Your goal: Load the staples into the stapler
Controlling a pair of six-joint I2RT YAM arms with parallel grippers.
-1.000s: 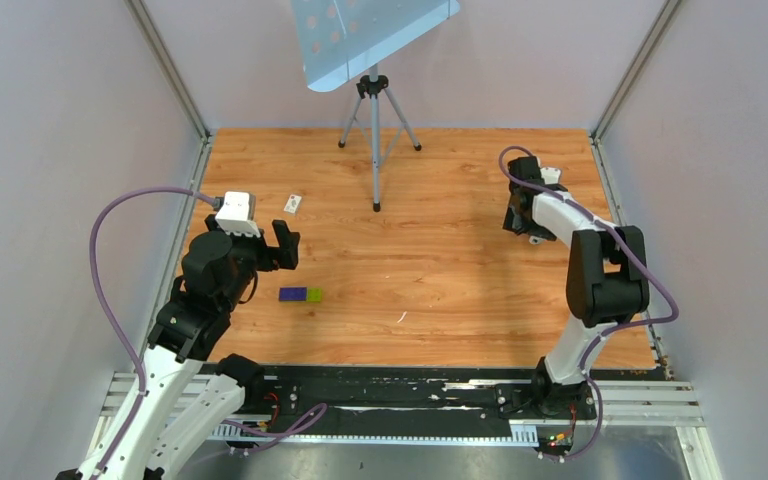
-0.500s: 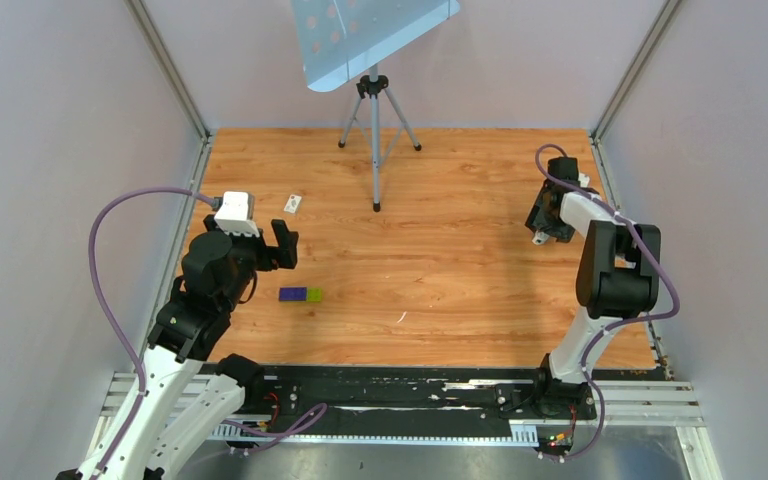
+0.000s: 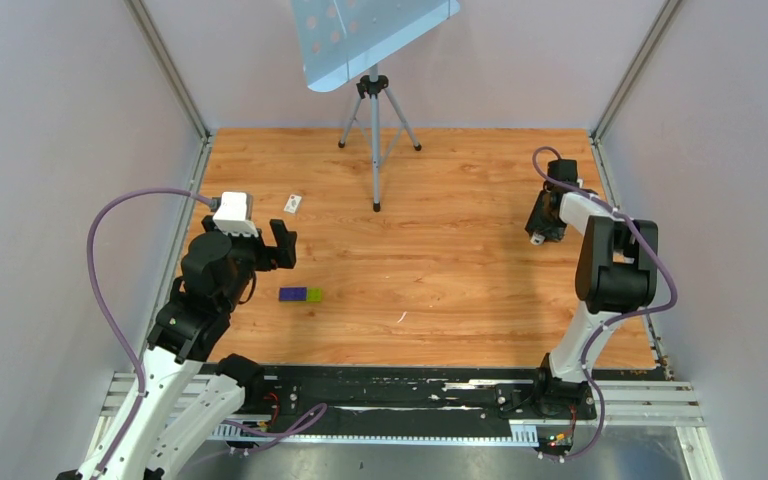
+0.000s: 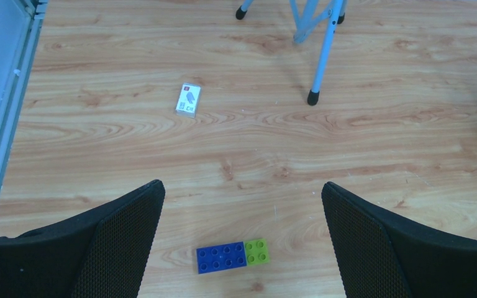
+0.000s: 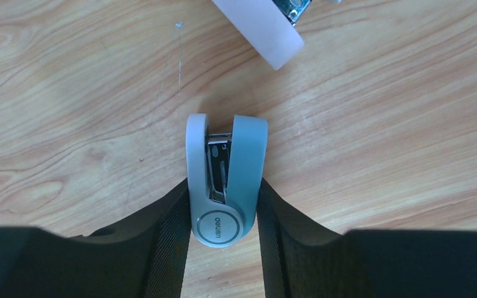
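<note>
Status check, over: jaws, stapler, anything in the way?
Left jaws open, empty. Right jaws shut on stapler, which lies on its side. Pale piece just beyond it, not touching. Brick and card far left, clear.

Top camera overlooks the whole table [image 3: 440, 250]; wrist cameras face down at it, right nearest.

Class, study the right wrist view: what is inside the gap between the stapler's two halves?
A silver metal channel shows inside the stapler. Whether it holds staples cannot be seen; its rear is covered by the hinge cap, gripped by the right gripper.
</note>
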